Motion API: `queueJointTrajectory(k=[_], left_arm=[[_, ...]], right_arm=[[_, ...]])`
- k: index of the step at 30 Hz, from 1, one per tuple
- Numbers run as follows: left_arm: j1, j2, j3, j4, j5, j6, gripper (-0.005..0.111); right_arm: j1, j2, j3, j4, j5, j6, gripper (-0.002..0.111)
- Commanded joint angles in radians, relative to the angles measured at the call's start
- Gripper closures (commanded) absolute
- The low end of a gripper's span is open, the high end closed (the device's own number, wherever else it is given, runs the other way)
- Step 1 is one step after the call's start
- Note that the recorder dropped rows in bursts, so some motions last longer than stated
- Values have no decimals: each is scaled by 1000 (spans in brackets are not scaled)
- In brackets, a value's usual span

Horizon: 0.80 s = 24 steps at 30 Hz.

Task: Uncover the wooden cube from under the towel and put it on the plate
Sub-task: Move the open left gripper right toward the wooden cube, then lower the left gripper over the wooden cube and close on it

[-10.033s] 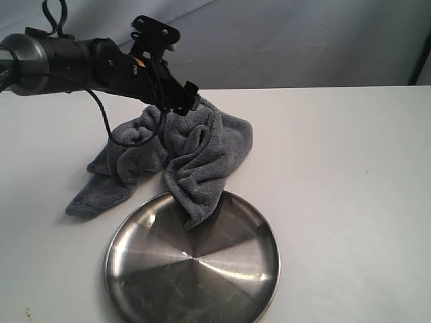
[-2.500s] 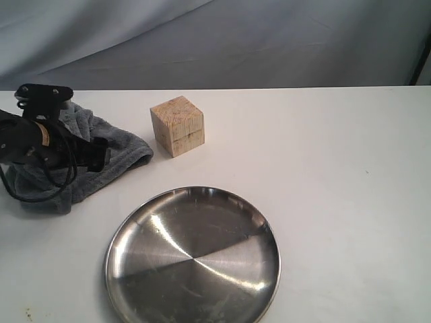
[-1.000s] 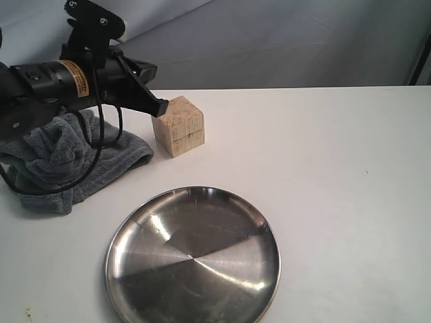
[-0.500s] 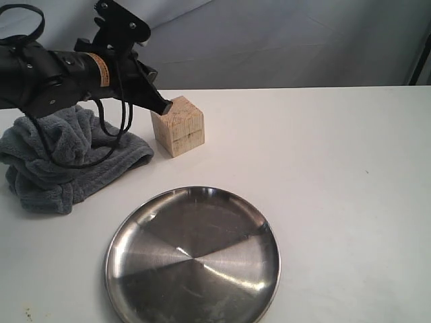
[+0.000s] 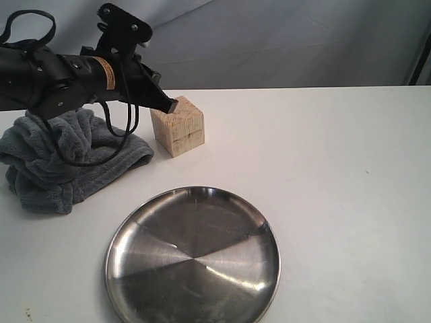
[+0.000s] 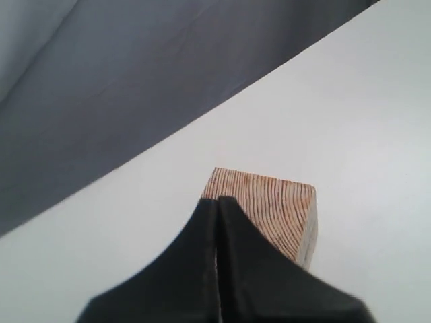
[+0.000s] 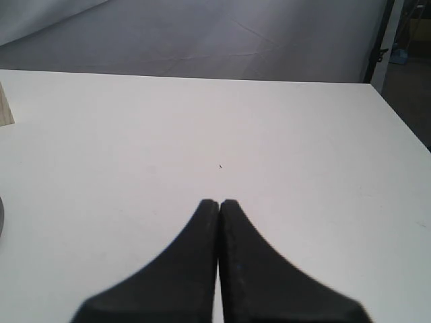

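The wooden cube (image 5: 178,126) stands uncovered on the white table, behind the steel plate (image 5: 192,257). The grey towel (image 5: 64,161) lies bunched to the cube's left. My left gripper (image 5: 170,105) is shut and empty, its tip at the cube's top left edge; whether it touches is unclear. In the left wrist view the shut gripper (image 6: 218,200) overlaps the cube's (image 6: 276,205) ringed top face. My right gripper (image 7: 219,202) is shut over bare table and does not show in the exterior view. A sliver of the cube (image 7: 5,105) sits at the right wrist view's edge.
A grey cloth backdrop (image 5: 283,40) hangs behind the table. A dark post (image 5: 423,64) stands at the far right edge. The table's (image 5: 337,175) right half shows only white surface.
The towel was pulled off the cube and dropped at the left. My left arm then rose from the towel and moved right, its shut tip now at the cube's top edge.
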Motion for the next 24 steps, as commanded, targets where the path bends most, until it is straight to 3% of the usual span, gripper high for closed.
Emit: queueJointTrajectory(k=[1, 5, 13, 16, 19, 21, 24], left_arm=[[-10, -10, -5, -4, 105, -227, 107], [-17, -10, -5, -1, 185, -102, 107], [-17, -10, -68, -3, 200, 95, 107], [-17, -2, -123, -71, 290, 237, 107], [-10, 24, -202, -303, 418, 570, 107], [7, 55, -255, -550, 510, 857, 107], [23, 92, -305, -806, 561, 1093, 107]], right_arm=[[1, -4, 3, 8, -8, -1, 108], [1, -4, 3, 8, -8, -1, 108], [1, -4, 3, 8, -8, -1, 108], [1, -4, 3, 8, -8, -1, 108], [1, -4, 3, 8, -8, -1, 108], [1, -4, 3, 8, -8, -1, 108], [1, -4, 3, 8, -8, -1, 108]])
